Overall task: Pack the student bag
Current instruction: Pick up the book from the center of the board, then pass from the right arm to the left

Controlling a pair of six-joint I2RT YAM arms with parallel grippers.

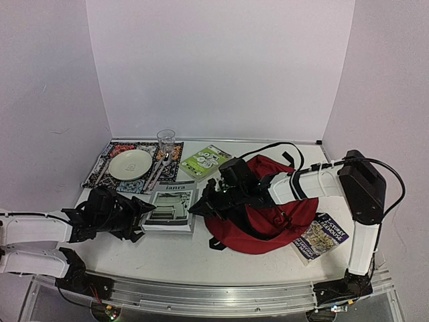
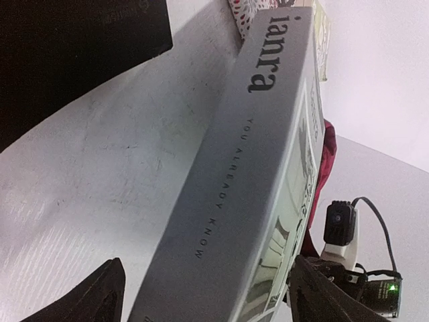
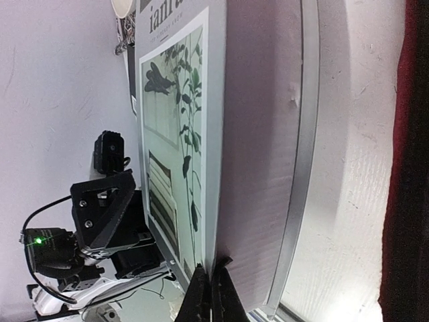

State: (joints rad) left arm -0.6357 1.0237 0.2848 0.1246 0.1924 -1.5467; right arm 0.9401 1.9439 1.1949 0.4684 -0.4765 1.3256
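Soft matt cloth on the backpack (image 1: pixel 258 238), matt grey paper cover on the book (image 1: pixel 170 208), clear shiny drinking glass (image 1: pixel 165 142), smooth scuffed white table (image 1: pixel 174 258), brushed metal rail (image 1: pixel 214 290)

Soft, even light fills the overhead view, leaving only faint shadows on the white tabletop (image 1: pixel 188 258), while in the wrist views the near tool fingers (image 2: pixel 100 295) show as dark silhouettes and glare whitens the tabletop beside the book (image 3: pixel 174 134).
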